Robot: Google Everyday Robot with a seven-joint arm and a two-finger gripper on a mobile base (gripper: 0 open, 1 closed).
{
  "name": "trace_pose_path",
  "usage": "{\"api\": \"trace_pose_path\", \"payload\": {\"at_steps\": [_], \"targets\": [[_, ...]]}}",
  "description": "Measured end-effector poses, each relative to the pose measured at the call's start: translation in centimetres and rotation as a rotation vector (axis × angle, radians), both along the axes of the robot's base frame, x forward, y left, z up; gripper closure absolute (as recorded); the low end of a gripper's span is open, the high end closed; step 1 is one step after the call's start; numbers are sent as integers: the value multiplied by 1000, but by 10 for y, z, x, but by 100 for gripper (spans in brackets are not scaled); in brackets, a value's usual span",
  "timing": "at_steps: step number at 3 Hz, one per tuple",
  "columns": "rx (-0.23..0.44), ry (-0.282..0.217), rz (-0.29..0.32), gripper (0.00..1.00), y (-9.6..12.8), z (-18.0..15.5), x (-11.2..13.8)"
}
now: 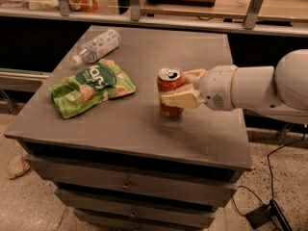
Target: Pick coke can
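The coke can, red with a silver top, stands upright on the grey cabinet top, right of its middle. My gripper reaches in from the right and is shut on the can. One cream finger lies across the can's near side; the other is behind it. The can's base still rests on the surface.
A green snack bag lies left of the can. A clear plastic water bottle lies on its side at the back left. Drawers run below the top. A shelf with metal posts stands behind. A cable lies on the floor at lower right.
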State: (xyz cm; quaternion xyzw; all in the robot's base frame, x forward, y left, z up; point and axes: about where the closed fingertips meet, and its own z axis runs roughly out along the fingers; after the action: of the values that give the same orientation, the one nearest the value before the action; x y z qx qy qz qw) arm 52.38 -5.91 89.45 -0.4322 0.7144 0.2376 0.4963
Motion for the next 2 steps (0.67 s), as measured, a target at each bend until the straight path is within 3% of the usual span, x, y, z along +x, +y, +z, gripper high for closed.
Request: {"api": "trace_pose_path", "payload": {"at_steps": [1, 2], "targets": [[30, -15, -13, 100, -5, 12, 9], [108, -45, -40, 100, -11, 29, 18]]}}
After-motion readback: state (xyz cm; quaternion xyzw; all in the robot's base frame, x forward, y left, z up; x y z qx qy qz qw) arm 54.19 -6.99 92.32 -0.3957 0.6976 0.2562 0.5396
